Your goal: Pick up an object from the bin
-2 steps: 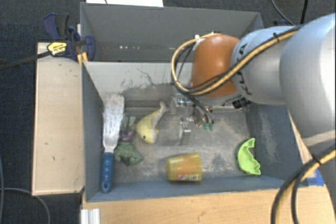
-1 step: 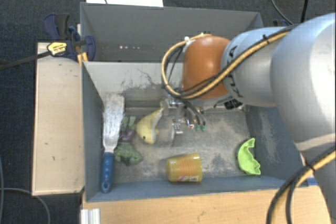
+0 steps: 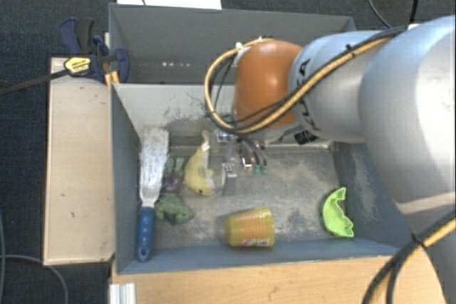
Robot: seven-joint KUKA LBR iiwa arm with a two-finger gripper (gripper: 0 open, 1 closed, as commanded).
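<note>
The bin point(image 3: 235, 46) holds a yellow lump point(image 3: 197, 176) (gripper point(image 3: 219, 166) just beside it).

cam: overhead, slightly oblique | faces: down into bin point(image 3: 214, 39) | range: moderate, whole bin framed | arm point(image 3: 399, 82): frame right

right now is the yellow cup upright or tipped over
Tipped over: the yellow cup lies on its side by the bin's front wall, its curved wall facing up.

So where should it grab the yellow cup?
Probably across the middle of the cup, coming straight down from above. It lies on its side with its round body facing up and nothing on top of it.
</note>
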